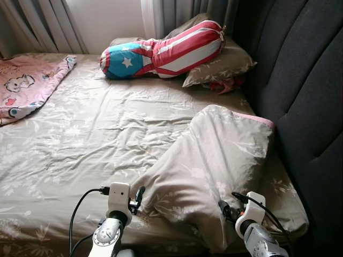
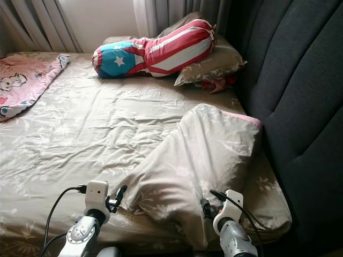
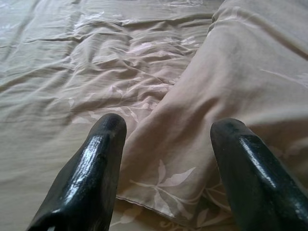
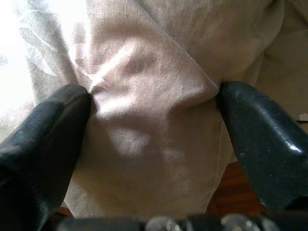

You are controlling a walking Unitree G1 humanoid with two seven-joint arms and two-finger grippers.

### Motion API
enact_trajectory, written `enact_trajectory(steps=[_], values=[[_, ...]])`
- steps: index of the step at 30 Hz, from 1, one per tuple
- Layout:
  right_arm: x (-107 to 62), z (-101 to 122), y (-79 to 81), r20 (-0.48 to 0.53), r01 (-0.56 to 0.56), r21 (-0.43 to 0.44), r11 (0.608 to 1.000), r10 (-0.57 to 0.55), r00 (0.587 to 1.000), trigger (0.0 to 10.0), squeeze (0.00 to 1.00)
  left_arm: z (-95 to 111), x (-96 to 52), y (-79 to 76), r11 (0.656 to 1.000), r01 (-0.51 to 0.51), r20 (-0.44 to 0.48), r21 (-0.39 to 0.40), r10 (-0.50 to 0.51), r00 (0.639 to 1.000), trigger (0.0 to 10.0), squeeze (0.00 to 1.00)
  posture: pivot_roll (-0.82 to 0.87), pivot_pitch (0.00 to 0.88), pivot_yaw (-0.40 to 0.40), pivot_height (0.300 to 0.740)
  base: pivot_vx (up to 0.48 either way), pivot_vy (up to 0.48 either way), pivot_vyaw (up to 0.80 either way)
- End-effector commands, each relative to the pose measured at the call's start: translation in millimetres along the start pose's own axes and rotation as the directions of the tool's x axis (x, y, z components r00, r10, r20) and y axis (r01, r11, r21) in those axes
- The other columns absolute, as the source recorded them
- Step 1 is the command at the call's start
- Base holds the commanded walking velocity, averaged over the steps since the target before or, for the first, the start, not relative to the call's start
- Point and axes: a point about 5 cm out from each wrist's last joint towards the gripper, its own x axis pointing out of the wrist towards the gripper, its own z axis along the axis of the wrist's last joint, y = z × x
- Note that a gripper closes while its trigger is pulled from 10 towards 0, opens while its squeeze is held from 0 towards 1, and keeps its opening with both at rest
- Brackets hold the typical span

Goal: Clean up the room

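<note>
Lying rumpled at the far left of the bed point(image 1: 80, 139) is a pink blanket point(image 1: 27, 88) with cartoon prints, its edge spilling over the beige leaf-patterned sheet. Further along, near the curtains point(image 1: 48, 24), a bolster point(image 1: 161, 51) in red and white stripes with a blue starred end rests against a grey pillow point(image 1: 222, 67) at the head of the bed. Down at the near edge, the left gripper point(image 3: 166, 144) hovers with its two fingers spread apart, just at the lower corner of a beige pillow point(image 1: 209, 160) that lies slanted across the mattress. That pillow reaches up to the dark padded headboard point(image 1: 300, 80) on the right. The right gripper point(image 4: 154, 110) is open too, its fingers point(image 4: 43, 130) pressed against either side of a fold of the pillow's fabric at the bed's near right edge, with wooden floor point(image 4: 231, 192) showing beneath.
</note>
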Motion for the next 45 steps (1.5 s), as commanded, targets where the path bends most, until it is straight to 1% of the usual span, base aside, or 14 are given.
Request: enact_trajectory(steps=[1,3,7,13,14,15,19,25,26,27,28,38,42,45], values=[[-0.6,-6.0,-1.4,-0.037,0.011,-0.008,1.0,-0.012,0.999,10.0,0.0,-2.6,-0.5,-0.2,1.0,0.005,-0.02,-0.001,-0.005,1.0,10.0,0.0,-0.03,0.031,-0.033,0.651,0.0,0.0,0.0],[1.1,-7.6,5.7,-0.047,-0.046,0.023,0.999,0.047,0.998,10.0,0.0,-1.3,-1.2,0.6,1.0,0.014,-0.013,0.011,-0.014,1.0,10.0,0.0,-0.02,0.026,-0.022,0.651,0.0,0.0,0.0],[1.7,-8.0,13.2,-0.027,-0.119,0.021,0.993,0.119,0.993,10.0,0.0,-1.2,-0.1,-1.5,0.999,0.031,-0.018,0.019,-0.031,0.999,10.0,0.0,-0.03,0.02,-0.01,0.651,0.0,0.0,0.0],[-0.1,-21.2,12.9,-0.075,-0.121,0.043,0.992,0.124,0.989,10.0,0.0,-0.1,1.1,-3.9,0.999,0.043,-0.016,0.023,-0.043,0.999,10.0,0.0,-0.03,0.015,-0.002,0.651,0.0,0.0,0.0],[-2.3,-32.6,7.7,-0.119,-0.08,0.013,0.997,0.081,0.99,10.0,0.0,0.2,1.0,-3.6,0.999,0.042,-0.013,0.023,-0.042,0.999,10.0,0.0,-0.01,0.011,-0.001,0.651,0.0,0.0,0.0],[-3.0,-35.2,5.9,-0.127,-0.069,-0.006,0.998,0.067,0.99,10.0,0.0,0.3,0.8,-3.3,0.999,0.041,-0.012,0.023,-0.041,0.999,10.0,0.0,-0.01,0.011,-0.001,0.651,0.0,0.0,0.0],[-3.3,-36.7,5.3,-0.129,-0.063,-0.016,0.998,0.06,0.99,10.0,0.0,1.1,0.7,-2.2,0.999,0.039,-0.009,0.025,-0.039,0.999,10.0,0.0,0.01,0.014,-0.002,0.651,0.0,0.0,0.0],[0.8,-29.3,15.8,-0.112,-0.078,-0.006,0.997,0.077,0.991,10.0,0.0,2.5,-2.4,3.3,0.999,0.032,0.0,0.035,-0.032,1.0,10.0,0.0,0.03,0.042,0.007,0.651,0.0,0.0,0.0],[1.4,-28.8,17.6,-0.113,-0.075,-0.009,0.997,0.074,0.991,1.8,0.0,2.5,-2.9,3.5,0.999,0.032,0.0,0.037,-0.032,0.999,10.0,0.0,0.03,0.043,0.006,0.651,0.0,0.0,0.0],[1.4,-28.9,18.2,-0.111,-0.076,-0.007,0.997,0.075,0.991,1.8,0.0,2.5,-3.5,3.8,0.999,0.032,0.001,0.038,-0.033,0.999,10.0,0.0,0.04,0.044,0.006,0.651,0.0,0.0,0.0],[1.6,-28.7,19.4,-0.109,-0.081,-0.01,0.997,0.08,0.991,0.0,0.0,2.4,-3.9,4.0,0.999,0.032,0.001,0.039,-0.032,0.999,10.0,0.0,0.04,0.044,0.006,0.651,0.0,0.0,0.0],[2.3,-30.4,26.3,-0.109,-0.1,-0.005,0.995,0.099,0.989,0.0,0.0,-0.3,-8.5,5.6,0.999,0.033,-0.007,0.041,-0.033,0.999,10.0,0.0,0.04,0.059,0.011,0.651,0.0,0.0,0.0],[1.7,-31.7,23.6,-0.1,-0.077,-0.019,0.997,0.075,0.992,0.0,0.0,-0.7,-8.5,5.2,0.999,0.031,-0.008,0.04,-0.031,0.999,10.0,0.0,0.04,0.058,0.008,0.651,0.0,0.0,0.0],[1.2,-33.3,21.5,-0.097,-0.064,-0.008,0.998,0.063,0.993,0.0,0.0,0.4,-8.5,4.9,0.999,0.029,-0.011,0.038,-0.029,1.0,10.0,0.0,0.03,0.055,0.006,0.651,0.0,0.0,0.0]])
